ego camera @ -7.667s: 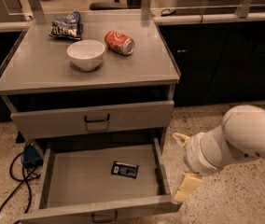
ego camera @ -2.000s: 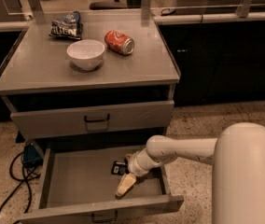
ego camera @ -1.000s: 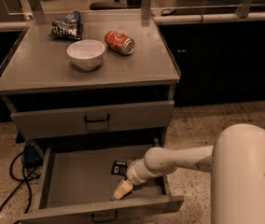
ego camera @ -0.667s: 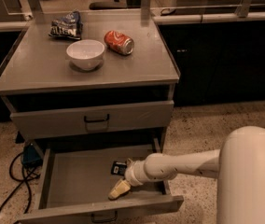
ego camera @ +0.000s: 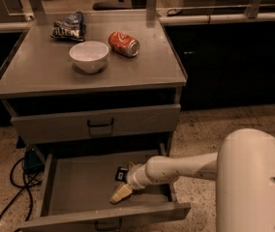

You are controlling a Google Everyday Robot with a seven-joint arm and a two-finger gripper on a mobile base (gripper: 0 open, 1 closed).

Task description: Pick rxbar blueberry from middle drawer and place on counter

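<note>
the gripper sits inside the middle drawer, below the counter's front edge, jaws spread apart and holding nothing. the rxbar blueberry (partly hidden) lies flat close by them, near the middle of the drawer floor.

Tool inside open middle drawer, at rxbar blueberry

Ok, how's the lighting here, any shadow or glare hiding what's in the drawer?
Camera view: dim, warm-tinted light, no harsh glare on the counter. Camera view: the middle drawer is shadowed at its rear, and the pincer, low over the drawer floor, partly covers the dark rxbar blueberry.
</note>
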